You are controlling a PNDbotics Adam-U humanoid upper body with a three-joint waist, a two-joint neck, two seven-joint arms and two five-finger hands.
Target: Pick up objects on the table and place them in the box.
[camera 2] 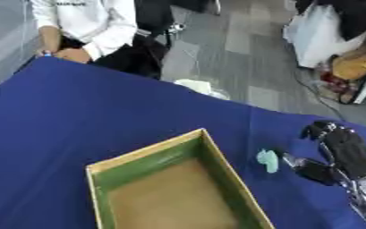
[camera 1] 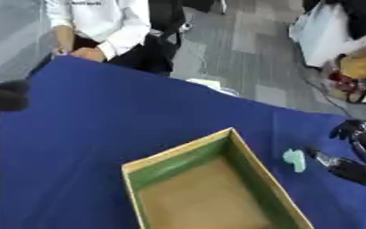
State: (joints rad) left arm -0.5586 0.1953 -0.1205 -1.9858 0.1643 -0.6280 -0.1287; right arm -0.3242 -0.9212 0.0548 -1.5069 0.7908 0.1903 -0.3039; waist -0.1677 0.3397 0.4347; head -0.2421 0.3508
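A small pale-green object [camera 2: 268, 160] is seen lying on the blue tablecloth [camera 2: 100, 116], just right of the box [camera 2: 217, 170]; its long axis runs near-to-far. The right hand [camera 2: 334, 154] is placed just right of it, fingers relaxed and spread, nothing grasped, one fingertip close beside the object. The left hand is only glimpsed as a dark shape [camera 1: 2, 96]; finger state cannot be told. No readable writing is seen.

One box [camera 1: 214, 142], one pale-green object [camera 2: 268, 160]
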